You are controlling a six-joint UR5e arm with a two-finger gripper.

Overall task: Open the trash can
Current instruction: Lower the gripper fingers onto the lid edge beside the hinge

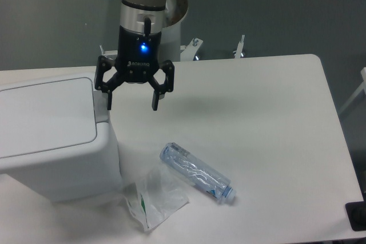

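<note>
On the white table (274, 112), you see the trash can (51, 135) at the left edge, lid closed. Its grey strip (100, 107) lies just left of the gripper (131, 100), which is wide open and holds nothing.

White table (269, 112) with rounded corners fills most of the view. Plain dark grey-green wall (274, 10) behind it. Lighting even, with soft shadows on the tabletop

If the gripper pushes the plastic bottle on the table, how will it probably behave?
The bottle lies on its side, so it would likely roll. It looks clear and empty, hence probably light. Its dented walls suggest it would crumple under a firm squeeze.
</note>
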